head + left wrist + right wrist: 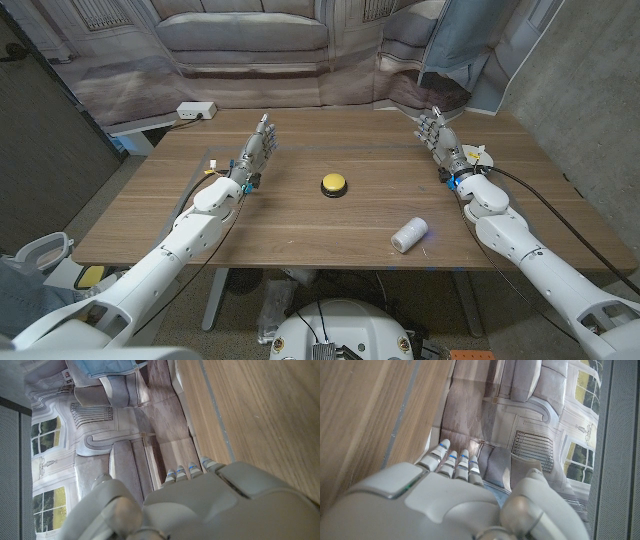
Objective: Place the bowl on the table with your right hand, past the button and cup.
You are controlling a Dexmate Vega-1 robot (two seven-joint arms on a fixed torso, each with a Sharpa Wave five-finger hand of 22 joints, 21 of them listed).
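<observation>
Bowl on the worktop (300, 225), partly hidden behind the right wrist; both the right hand (437, 134) and left hand (256, 150) wait with fingers open, empty; judging by that, the bowl must first be picked up, then carried past the button (334, 185) and toppled cup (409, 234).

The wooden table (300, 230) carries a yellow button (334, 184) and a toppled white cup (409, 235).

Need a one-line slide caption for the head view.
Both hands, left and right, held open and empty over the wooden table; yellow button at center, white cup on its side.
</observation>
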